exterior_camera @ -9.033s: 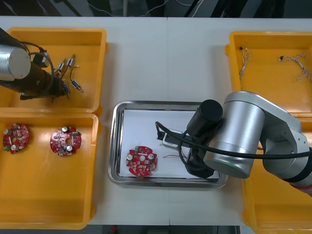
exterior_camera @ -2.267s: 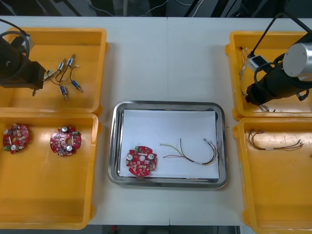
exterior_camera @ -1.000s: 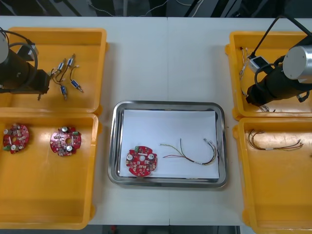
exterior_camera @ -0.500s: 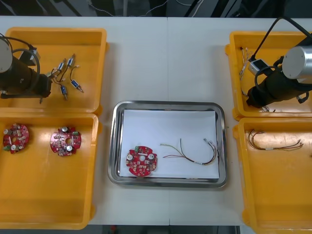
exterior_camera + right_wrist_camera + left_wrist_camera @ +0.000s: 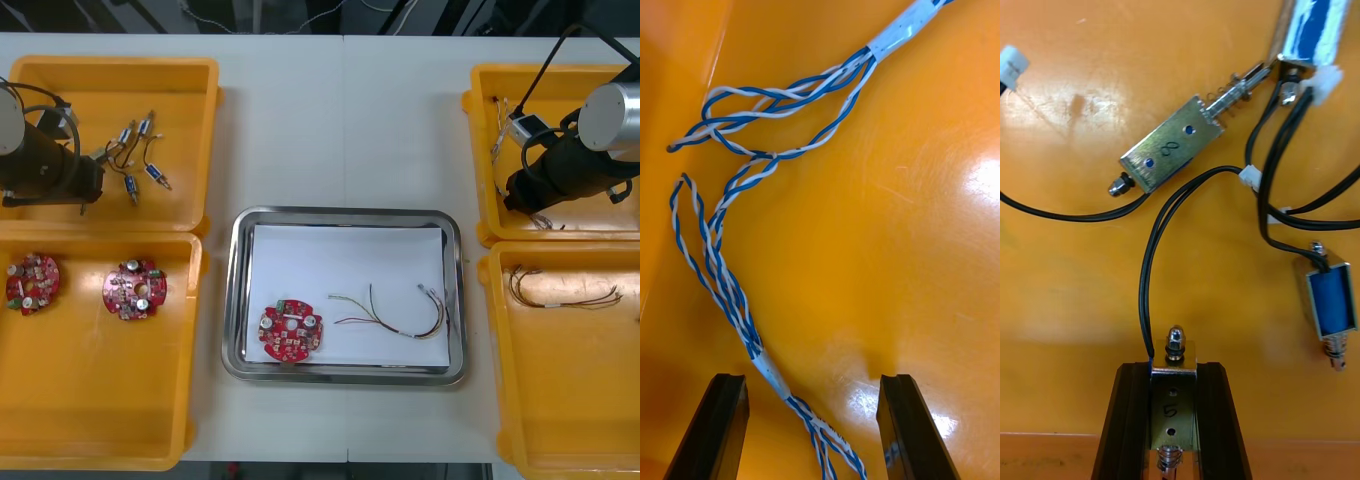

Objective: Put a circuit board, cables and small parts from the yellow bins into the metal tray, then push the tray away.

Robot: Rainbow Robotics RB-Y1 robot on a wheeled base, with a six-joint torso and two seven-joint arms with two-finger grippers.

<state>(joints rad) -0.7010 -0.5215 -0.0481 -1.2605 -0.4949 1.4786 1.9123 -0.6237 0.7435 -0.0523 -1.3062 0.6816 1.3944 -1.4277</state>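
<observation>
Left wrist view: left gripper (image 5: 1172, 375) clamps a small metal part (image 5: 1173, 397), better lift slowly to free its black wire (image 5: 1154, 277); right gripper (image 5: 811, 382) open astride twisted cable (image 5: 736, 300).

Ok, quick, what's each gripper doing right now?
Left gripper: shut on a small metal part, over the far left bin.
Right gripper: open, low over the blue and white cable in the far right bin.

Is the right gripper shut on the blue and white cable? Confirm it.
No, the right gripper has its jaws wide apart, the twisted cable lying loose between them.
</observation>
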